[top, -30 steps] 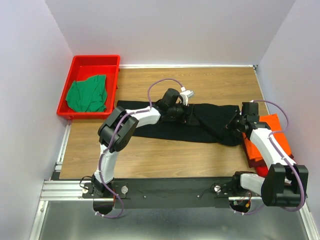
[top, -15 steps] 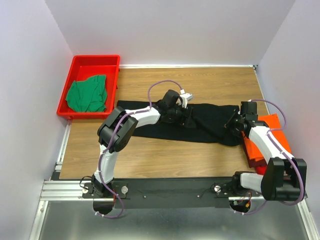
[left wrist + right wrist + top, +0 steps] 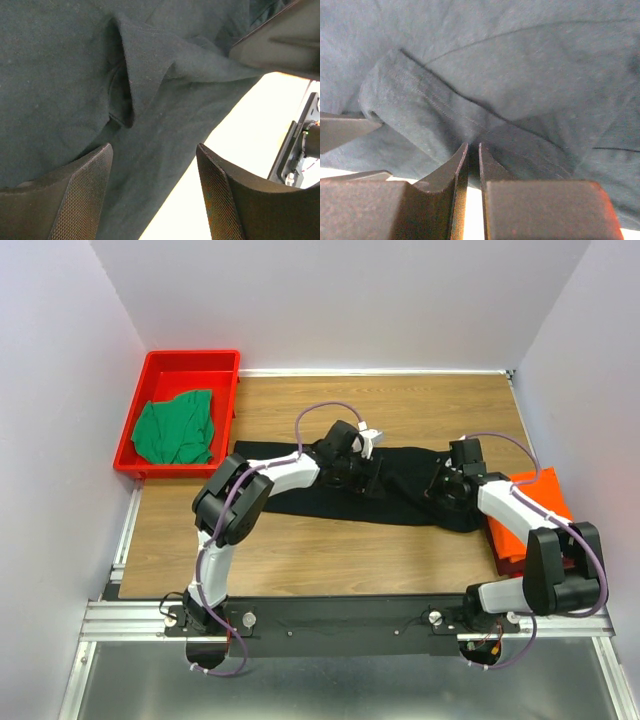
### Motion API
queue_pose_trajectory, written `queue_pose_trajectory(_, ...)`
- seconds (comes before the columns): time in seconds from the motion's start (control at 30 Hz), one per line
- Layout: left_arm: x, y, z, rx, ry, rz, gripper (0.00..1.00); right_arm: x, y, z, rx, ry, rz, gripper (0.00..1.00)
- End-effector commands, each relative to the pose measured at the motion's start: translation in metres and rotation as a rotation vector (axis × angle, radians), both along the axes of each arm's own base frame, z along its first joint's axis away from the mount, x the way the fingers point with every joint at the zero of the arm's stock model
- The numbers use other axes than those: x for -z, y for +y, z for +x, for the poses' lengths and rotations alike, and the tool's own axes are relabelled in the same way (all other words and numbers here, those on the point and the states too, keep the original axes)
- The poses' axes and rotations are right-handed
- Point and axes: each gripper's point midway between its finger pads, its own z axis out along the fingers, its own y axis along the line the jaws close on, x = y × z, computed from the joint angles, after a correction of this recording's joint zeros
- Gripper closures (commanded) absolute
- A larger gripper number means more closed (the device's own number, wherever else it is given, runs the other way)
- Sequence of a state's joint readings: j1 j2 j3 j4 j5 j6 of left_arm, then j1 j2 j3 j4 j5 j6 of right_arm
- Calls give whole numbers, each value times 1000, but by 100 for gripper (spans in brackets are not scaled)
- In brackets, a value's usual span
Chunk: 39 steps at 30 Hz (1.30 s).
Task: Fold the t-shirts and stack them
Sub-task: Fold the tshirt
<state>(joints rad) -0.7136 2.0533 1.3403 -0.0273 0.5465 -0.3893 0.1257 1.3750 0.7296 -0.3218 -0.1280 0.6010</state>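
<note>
The black t-shirt (image 3: 310, 502) lies spread across the middle of the table. My left gripper (image 3: 375, 480) hangs open low over its middle. In the left wrist view the fingers (image 3: 85, 190) straddle the shirt's edge (image 3: 60, 75) and bare table, holding nothing. My right gripper (image 3: 440, 490) sits on the shirt's right part. Its jaws stand nearly together (image 3: 473, 146), pinching a fold of the black cloth (image 3: 520, 75). The orange t-shirt (image 3: 545, 490) lies folded at the right edge, partly under the right arm. The green t-shirt (image 3: 175, 428) lies crumpled in the tray.
A red plastic tray (image 3: 190, 358) stands at the back left corner. Walls close the table in at the left, back and right. The arms' bases and a metal rail (image 3: 330, 615) line the near edge.
My right gripper has moved left from the shirt's right end toward its middle, still shut on cloth. The left gripper has stayed in place, its jaws narrowing slightly.
</note>
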Motion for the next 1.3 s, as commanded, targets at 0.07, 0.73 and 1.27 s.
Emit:
queue_pose_trajectory(0.07,-67,-4,15,-16,-89,-85,25,15,7,-21,-41,28,-10,80)
queue_pose_trajectory(0.73,-26,-27,27,-27,-38,-20,25,-21,-4,-25,59,-64,-15,79)
queue_pose_trajectory(1.27,-24,-55,35,18,-54,-67,26,-4,-43,-22,207,-16,-199,78)
